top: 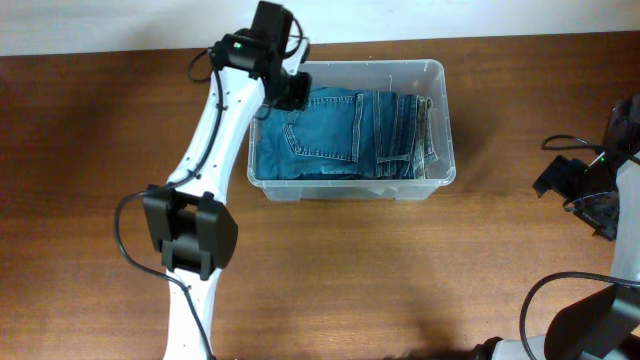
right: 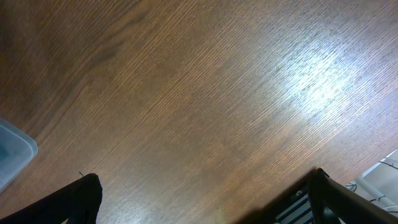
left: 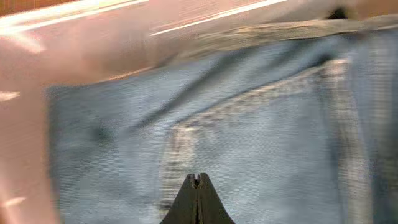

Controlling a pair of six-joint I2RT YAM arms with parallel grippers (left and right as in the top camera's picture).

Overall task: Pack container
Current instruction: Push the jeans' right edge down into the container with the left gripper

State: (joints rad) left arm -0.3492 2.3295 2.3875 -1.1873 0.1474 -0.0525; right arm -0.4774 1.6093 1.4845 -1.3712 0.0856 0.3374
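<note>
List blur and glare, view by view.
Overhead: sharp, evenly lit, jeans crisp in the container. Left wrist: motion-blurred throughout, denim smeared, glare streaks on the container wall. Right wrist: in focus, one bright glare patch on the table.

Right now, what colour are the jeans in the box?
Blue, with paler stitching. The jeans show best from overhead.

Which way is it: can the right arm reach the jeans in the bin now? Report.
Probably yes. The bin is open-topped, bare table lies between it and the right pincer, and the left pincer hangs over the jeans' left end only.
</note>
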